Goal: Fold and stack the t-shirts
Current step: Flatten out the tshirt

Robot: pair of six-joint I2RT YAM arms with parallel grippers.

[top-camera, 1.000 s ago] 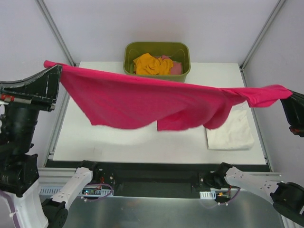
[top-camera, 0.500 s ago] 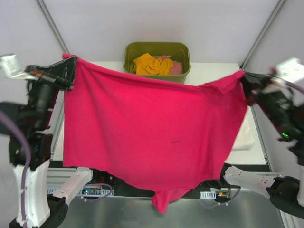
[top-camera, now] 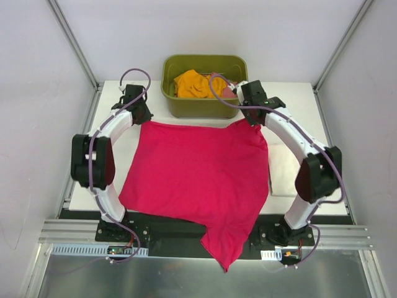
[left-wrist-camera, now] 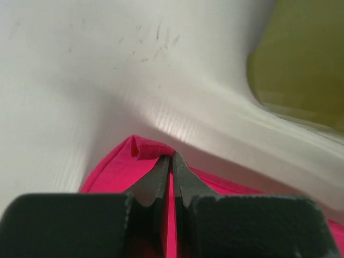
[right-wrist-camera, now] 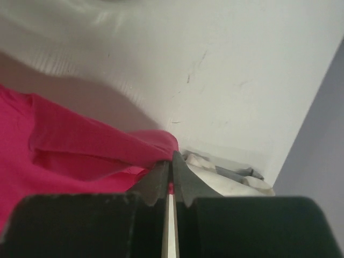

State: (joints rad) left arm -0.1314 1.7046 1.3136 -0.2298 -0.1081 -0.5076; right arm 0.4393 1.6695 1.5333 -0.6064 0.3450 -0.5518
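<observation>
left claw (left-wrist-camera: 172, 157), right claw (right-wrist-camera: 171, 157) pinching crimson-pink t-shirt (top-camera: 198, 171)

High overview, wrist close-ups on t-shirt (top-camera: 198, 174)

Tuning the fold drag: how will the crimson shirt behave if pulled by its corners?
Probably floppy: the crimson t-shirt drapes limp over the table's near edge. Likely bunches when pushed; cloth puckers at the left gripper and right gripper pinches.
</observation>
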